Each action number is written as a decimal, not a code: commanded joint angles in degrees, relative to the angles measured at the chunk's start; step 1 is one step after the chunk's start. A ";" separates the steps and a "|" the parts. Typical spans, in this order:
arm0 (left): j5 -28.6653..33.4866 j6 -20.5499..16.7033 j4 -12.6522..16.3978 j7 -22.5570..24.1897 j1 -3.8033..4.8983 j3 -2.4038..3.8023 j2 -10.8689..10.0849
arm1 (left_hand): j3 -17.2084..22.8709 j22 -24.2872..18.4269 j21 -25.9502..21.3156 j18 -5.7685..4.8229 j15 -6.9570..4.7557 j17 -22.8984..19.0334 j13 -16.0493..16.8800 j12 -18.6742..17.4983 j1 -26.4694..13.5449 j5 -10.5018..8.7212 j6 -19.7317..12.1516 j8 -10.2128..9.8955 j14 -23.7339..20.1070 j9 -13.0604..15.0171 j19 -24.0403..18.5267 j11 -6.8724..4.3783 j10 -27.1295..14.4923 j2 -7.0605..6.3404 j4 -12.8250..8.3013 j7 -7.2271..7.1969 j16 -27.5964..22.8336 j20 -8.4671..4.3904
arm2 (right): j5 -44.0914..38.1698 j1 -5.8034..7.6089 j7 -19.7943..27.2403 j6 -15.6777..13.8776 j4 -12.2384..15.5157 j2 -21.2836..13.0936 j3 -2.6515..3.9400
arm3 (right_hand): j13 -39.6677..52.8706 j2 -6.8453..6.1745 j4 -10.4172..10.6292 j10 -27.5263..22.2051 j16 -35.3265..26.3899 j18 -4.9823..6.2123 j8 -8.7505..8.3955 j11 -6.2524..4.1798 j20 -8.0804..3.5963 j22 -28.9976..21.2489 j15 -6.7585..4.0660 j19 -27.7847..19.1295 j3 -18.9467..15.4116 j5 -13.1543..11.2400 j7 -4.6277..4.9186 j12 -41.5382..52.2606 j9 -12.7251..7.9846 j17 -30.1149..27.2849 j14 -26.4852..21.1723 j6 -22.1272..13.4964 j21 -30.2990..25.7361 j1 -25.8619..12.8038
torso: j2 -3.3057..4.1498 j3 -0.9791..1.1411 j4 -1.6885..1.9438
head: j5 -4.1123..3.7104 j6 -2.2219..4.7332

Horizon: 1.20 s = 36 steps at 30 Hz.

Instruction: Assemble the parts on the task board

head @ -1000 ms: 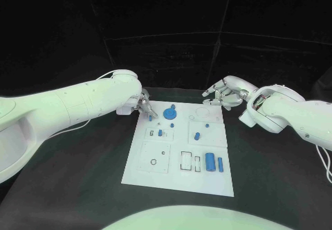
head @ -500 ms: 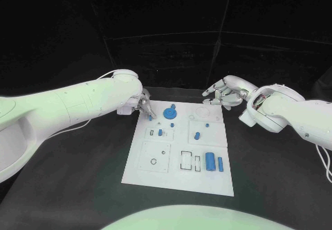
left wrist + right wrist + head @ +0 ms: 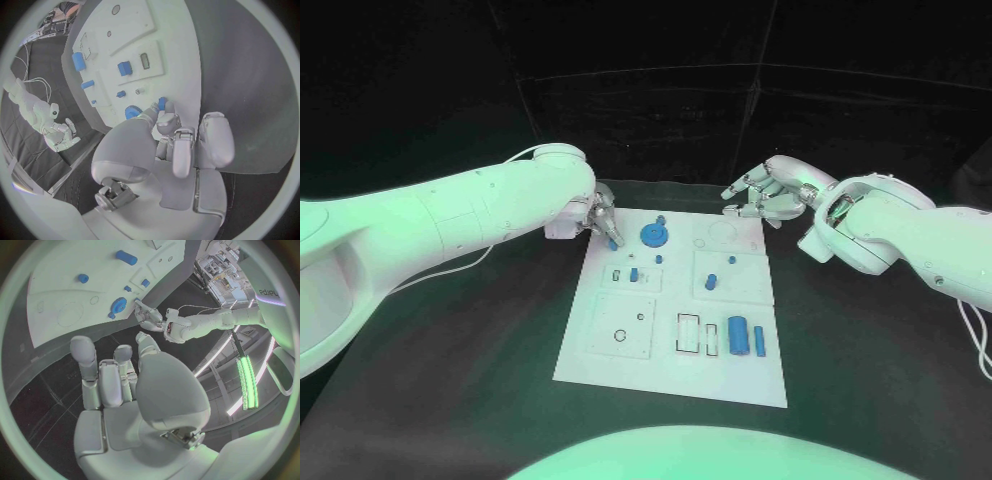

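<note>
Fingers: left hand (image 3: 596, 217) pinches one small blue part (image 3: 612, 240) at its fingertips; right hand (image 3: 769, 190) holds nothing, fingers loosely curled and apart.
Task board (image 3: 625, 362): one white plate, mid-table.
Held part: over the board's far left corner.
Round blue part (image 3: 653, 236): one, near the far edge.
Blue parts by the near right corner: two, side by side.

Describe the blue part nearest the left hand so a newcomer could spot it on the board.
Start at the white task board mid-table and go to its far edge, where the left hand reaches in. Just beside that hand's fingertips sits the round blue disc with a small knob sticking up near its rim. It is the widest, only circular blue part; its neighbours are small pegs and blocks.
</note>
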 commanded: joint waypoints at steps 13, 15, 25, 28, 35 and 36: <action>4.79 -7.60 9.25 2.25 0.21 0.05 -6.72 | 13.49 0.44 0.19 0.26 -0.10 15.10 -0.50 -0.72 -4.40 0.13 -0.69 2.13 6.04 2.76 0.06 -0.05 0.65 -2.84 -4.63 -0.20 0.19 -0.15 | 0.14 0.10 0.17 0.78 -0.41 0.06 0.03 | -0.05 0.48 0.12 -0.31 -0.25 0.52 0.29 0.06 -0.05 -0.15 -0.26 -0.31 0.16 0.47 -0.16 -0.28 -0.01 -0.09 1.93 0.08 -0.30 -0.16 | -0.22 0.02 0.40 | -0.01 0.12; 4.80 -8.31 11.08 2.17 0.21 0.04 -7.79 | 14.07 0.51 0.22 0.25 -0.11 15.10 -0.53 -0.73 -4.61 0.13 -0.70 2.23 6.04 2.86 0.08 -0.06 0.69 -3.17 -4.83 -0.22 0.19 -0.15 | 0.14 0.09 0.19 0.81 -0.48 0.07 0.02 | -0.05 0.48 0.12 -0.31 -0.25 0.52 0.29 0.06 -0.05 -0.15 -0.26 -0.31 0.16 0.47 -0.16 -0.28 -0.01 -0.09 1.93 0.08 -0.30 -0.16 | -0.27 0.02 0.45 | -0.05 0.10; 3.14 -11.94 18.54 2.58 -0.04 -0.06 -11.94 | 16.33 0.89 0.48 0.19 -0.17 15.10 -0.27 -0.50 -5.12 0.14 -0.60 2.59 6.04 3.21 0.23 -0.17 1.05 -4.63 -5.75 -0.33 0.19 -0.18 | 0.27 0.08 0.28 0.95 -0.81 0.28 0.02 | -0.05 0.48 0.12 -0.31 -0.25 0.52 0.29 0.06 -0.05 -0.15 -0.26 -0.31 0.16 0.47 -0.16 -0.28 -0.01 -0.09 1.93 0.08 -0.30 -0.16 | -0.21 -0.03 0.44 | 0.30 -0.03; 1.68 -13.07 20.19 2.96 -0.42 -0.09 -12.89 | 16.84 1.04 0.59 0.16 -0.19 15.10 -0.22 -0.44 -5.22 0.14 -0.50 2.69 6.04 3.29 0.30 -0.21 1.16 -5.10 -5.98 -0.38 0.19 -0.20 | 0.28 0.07 0.32 0.99 -0.93 0.37 0.01 | -0.05 0.48 0.12 -0.31 -0.25 0.52 0.29 0.06 -0.05 -0.15 -0.26 -0.31 0.16 0.47 -0.16 -0.28 -0.01 -0.09 1.93 0.08 -0.30 -0.16 | -0.17 -0.06 0.39 | 0.40 -0.12; 0.60 -14.40 21.94 3.25 -1.22 -0.64 -14.00 | 17.79 1.22 0.70 0.13 -0.25 15.10 -0.23 -0.44 -5.21 0.14 -0.37 2.75 6.04 3.35 0.37 -0.29 1.32 -5.98 -6.50 -0.47 0.19 -0.24 | 0.29 0.05 0.38 1.07 -1.07 0.49 0.01 | -0.05 0.48 0.12 -0.31 -0.25 0.52 0.29 0.06 -0.05 -0.15 -0.26 -0.31 0.16 0.47 -0.16 -0.28 -0.01 -0.09 1.93 0.08 -0.30 -0.16 | -0.10 0.01 0.33 | 0.55 -0.22; 0.56 -14.48 22.08 3.25 -1.27 -0.69 -14.08 | 17.86 1.22 0.70 0.13 -0.25 15.10 -0.20 -0.42 -5.21 0.14 -0.36 2.75 6.04 3.35 0.37 -0.30 1.34 -6.05 -6.53 -0.48 0.19 -0.24 | 0.29 0.05 0.38 1.08 -1.09 0.50 0.01 | -0.05 0.48 0.12 -0.31 -0.25 0.52 0.29 0.06 -0.05 -0.15 -0.26 -0.31 0.16 0.47 -0.16 -0.28 -0.01 -0.09 1.93 0.08 -0.30 -0.16 | -0.11 0.01 0.33 | 0.55 -0.22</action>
